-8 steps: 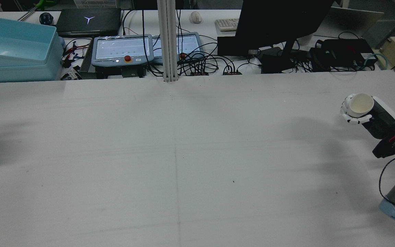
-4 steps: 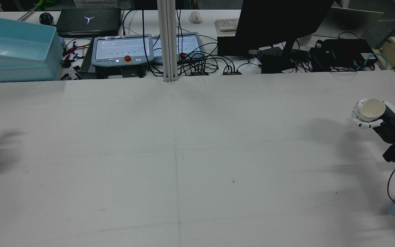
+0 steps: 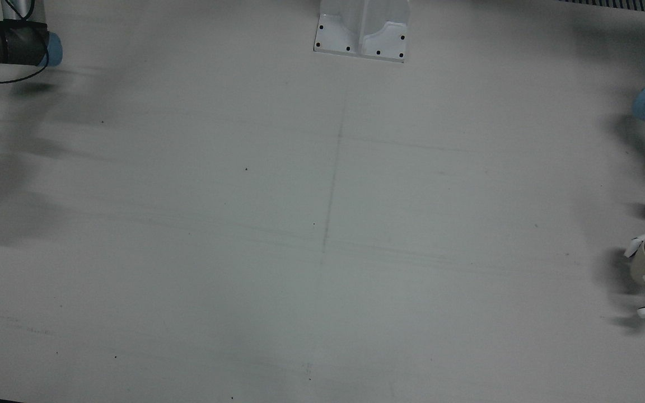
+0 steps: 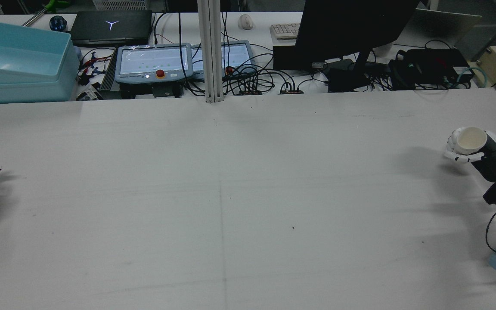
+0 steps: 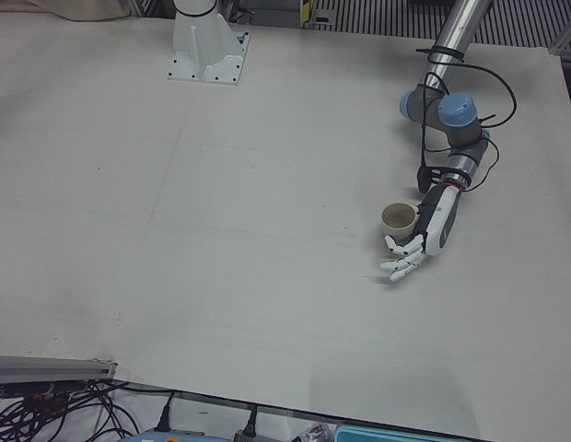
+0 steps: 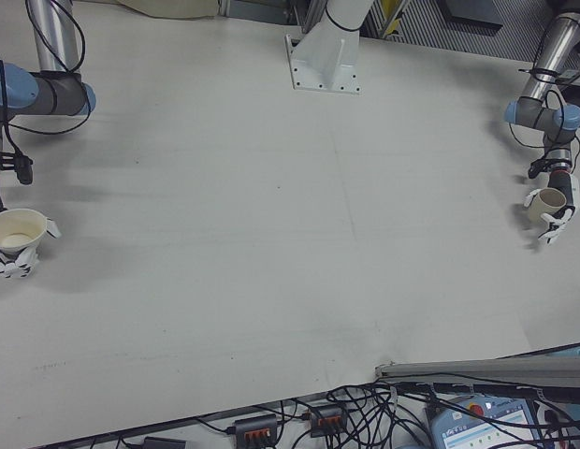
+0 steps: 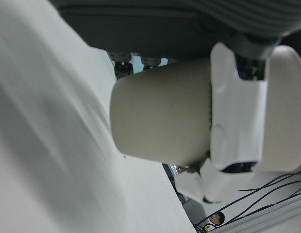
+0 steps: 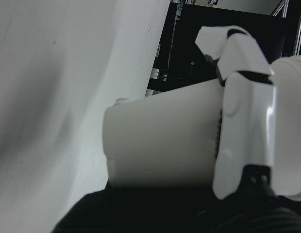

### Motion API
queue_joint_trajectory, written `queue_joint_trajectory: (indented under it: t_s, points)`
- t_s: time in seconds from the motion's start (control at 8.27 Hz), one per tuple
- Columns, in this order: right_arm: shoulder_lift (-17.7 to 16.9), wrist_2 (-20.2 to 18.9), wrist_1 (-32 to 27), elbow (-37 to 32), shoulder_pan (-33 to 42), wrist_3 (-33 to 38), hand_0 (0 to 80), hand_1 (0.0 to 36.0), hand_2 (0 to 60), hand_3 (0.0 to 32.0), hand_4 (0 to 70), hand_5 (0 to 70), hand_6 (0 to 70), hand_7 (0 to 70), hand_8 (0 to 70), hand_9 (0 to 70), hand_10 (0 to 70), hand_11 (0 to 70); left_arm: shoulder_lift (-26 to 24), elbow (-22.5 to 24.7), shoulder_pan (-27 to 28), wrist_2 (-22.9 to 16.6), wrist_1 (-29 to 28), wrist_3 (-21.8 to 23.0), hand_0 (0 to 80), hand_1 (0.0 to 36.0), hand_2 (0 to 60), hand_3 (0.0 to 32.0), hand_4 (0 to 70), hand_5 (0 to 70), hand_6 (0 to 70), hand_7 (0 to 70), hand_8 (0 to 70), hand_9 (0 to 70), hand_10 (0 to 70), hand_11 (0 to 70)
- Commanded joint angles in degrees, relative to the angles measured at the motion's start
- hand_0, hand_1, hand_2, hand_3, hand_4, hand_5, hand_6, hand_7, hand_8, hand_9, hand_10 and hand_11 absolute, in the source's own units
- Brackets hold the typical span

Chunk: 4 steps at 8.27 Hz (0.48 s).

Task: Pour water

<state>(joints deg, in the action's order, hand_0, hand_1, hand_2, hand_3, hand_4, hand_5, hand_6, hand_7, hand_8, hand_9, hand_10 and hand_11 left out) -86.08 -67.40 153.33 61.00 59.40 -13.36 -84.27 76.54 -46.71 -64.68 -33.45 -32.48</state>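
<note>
the right hand [image 4: 463,150] was wrapped around a smooth, matte white paper cup [image 4: 471,140], a plain tapered cylinder held upright with its round mouth open to the rear camera, out at the table's far right edge. its glossy white plastic fingers [image 8: 242,141] curled across the cup's side wall in the right hand view. the left hand [image 5: 414,244] sat at the opposite edge of the table with a second cup [image 5: 398,219], duller and more beige, also mouth up; a white finger segment [image 7: 235,116] lay across that cup's wall in the left hand view, while the other fingers splayed out straight beyond it in the left-front view, so the grip looked partial and i could not tell how firmly the cup was held. the table [image 4: 230,193] was a broad pale grey sheet, slightly scuffed, with a faint seam line down its middle. behind it stood a translucent light blue plastic bin [image 4: 20,64] with rounded corners and a grey pendant [image 4: 153,62] with a red button. compared with a second before, the right hand and its cup had shifted outward toward the right edge and lower, and the left hand, then barely showing at the rim of the rear view, had come down into view with its cup.
</note>
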Motion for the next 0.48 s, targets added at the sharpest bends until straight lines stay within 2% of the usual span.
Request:
queue_joint_trajectory:
  t_s: [0.0,0.12,0.24,0.36]
  points:
    - [3.6,0.3,-2.6,-6.8,0.2,-0.2,64.1,16.5,34.2,0.0,70.0,70.0,61.1,57.2,52.5,58.0,36.2,50.8,0.3,-2.0,0.2,0.9,-0.3,-0.2,62.4,26.5,51.0,0.0,70.0,70.0,22.2,25.2,15.4,14.2,15.1,23.0]
    - [3.6,0.3,-2.6,-6.8,0.2,-0.1,63.7,16.3,33.8,0.0,70.0,70.0,61.0,57.2,52.3,57.8,36.1,50.6,0.3,-2.0,0.1,0.9,-0.4,-0.9,62.1,26.1,50.3,0.0,70.0,70.0,22.4,25.3,15.4,14.2,15.1,23.1]
    - [3.5,0.3,-2.9,-6.7,0.2,0.0,62.7,14.5,28.4,0.0,70.0,70.0,57.9,55.0,50.1,54.8,34.0,47.3,0.3,-2.0,0.2,1.1,-0.2,-1.6,63.1,22.1,31.8,0.0,70.0,70.0,22.0,25.1,15.2,14.0,14.8,22.4]
    - [3.2,0.2,-2.9,-6.7,0.1,-0.1,61.4,10.1,8.0,0.0,70.0,64.2,47.9,47.2,42.7,45.0,26.5,37.8,0.5,-2.0,0.2,1.1,0.1,-2.2,64.3,15.0,1.3,0.0,70.0,70.0,20.0,24.5,14.2,13.0,13.6,20.6]
